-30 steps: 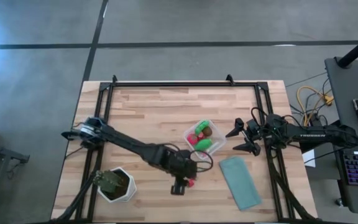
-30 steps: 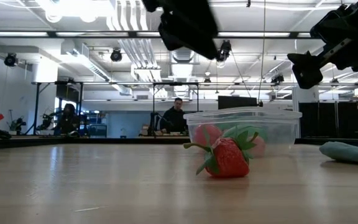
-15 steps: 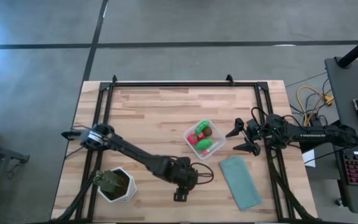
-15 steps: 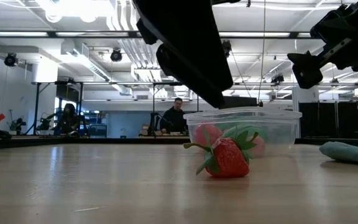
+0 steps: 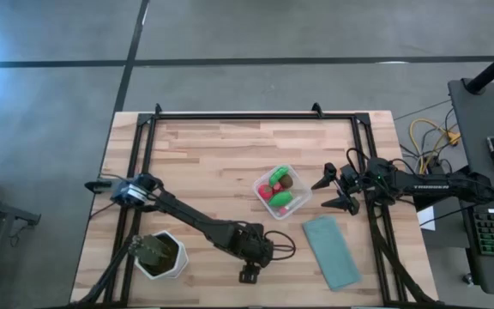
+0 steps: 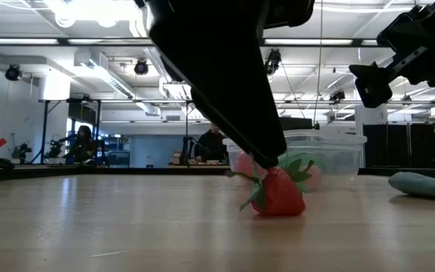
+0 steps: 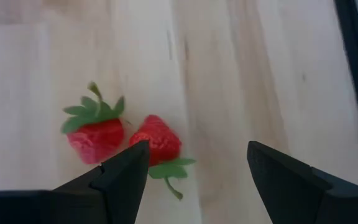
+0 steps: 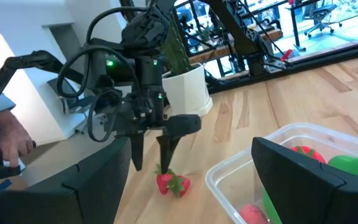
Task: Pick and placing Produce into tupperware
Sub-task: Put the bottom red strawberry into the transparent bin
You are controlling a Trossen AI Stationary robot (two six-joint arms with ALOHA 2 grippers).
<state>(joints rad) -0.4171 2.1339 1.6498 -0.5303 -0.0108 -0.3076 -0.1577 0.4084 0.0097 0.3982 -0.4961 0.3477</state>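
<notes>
— My left claw [image 7: 194,168] hangs with its fingers spread apart just over the strawberries [image 7: 123,134], which lie on the wooden table [image 5: 204,154] near the tupperware [image 5: 283,190], on the side towards the plant pot [image 5: 161,256].

— How many berries?

— My wrist view shows two, touching, red with green leafy caps. The low view gives only one [image 6: 278,190], and from above my arm hides them.

— Anything changed?

— A second ago my claw was higher and nearer the tupperware; it has come down over the berries.

— And the tupperware?

— Clear, holding green, red, pink and brown pieces. My right claw [image 5: 331,189] waits just beside it, fingers apart, near the teal cloth [image 5: 331,251].
</notes>
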